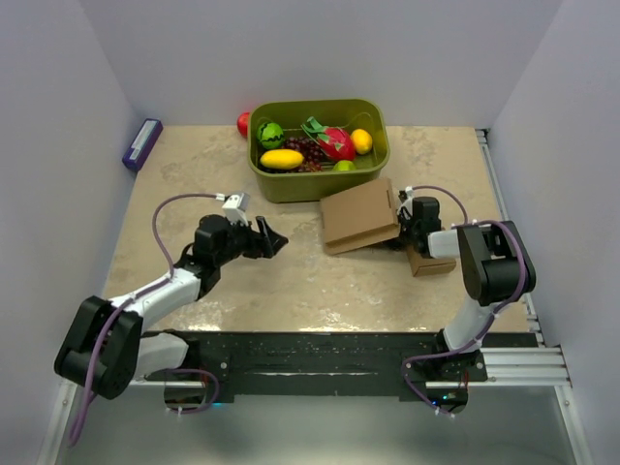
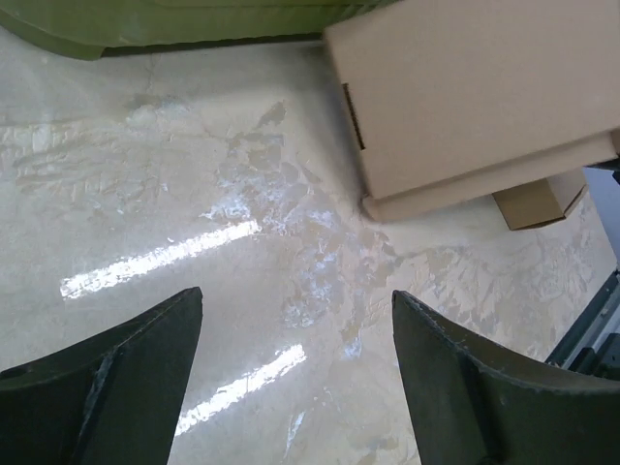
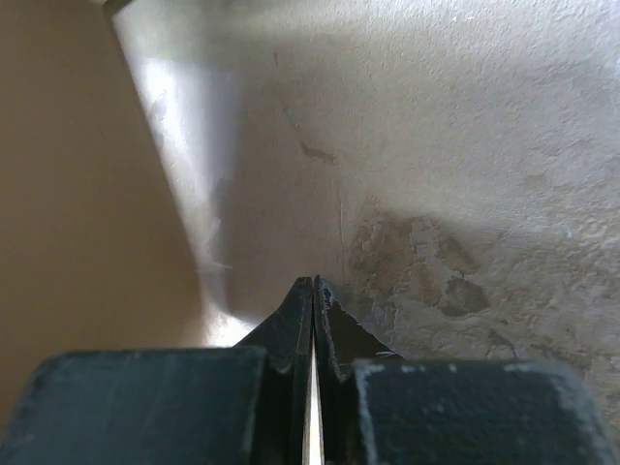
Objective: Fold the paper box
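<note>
The paper box (image 1: 358,215) is a wide brown cardboard piece lying partly folded in front of the green bin; it also shows in the left wrist view (image 2: 475,97) and as a tan wall in the right wrist view (image 3: 58,194). My left gripper (image 1: 273,238) is open and empty over bare table, left of the box, and its jaws stand wide apart in the left wrist view (image 2: 295,295). My right gripper (image 1: 400,231) is shut at the box's right edge, fingertips pressed together (image 3: 313,283), with nothing visible between them.
A small brown cardboard cube (image 1: 431,262) sits by the right wrist, also in the left wrist view (image 2: 538,199). A green bin (image 1: 373,167) of toy fruit stands behind the box. A red fruit (image 1: 243,123) and a purple object (image 1: 141,143) lie at the back left.
</note>
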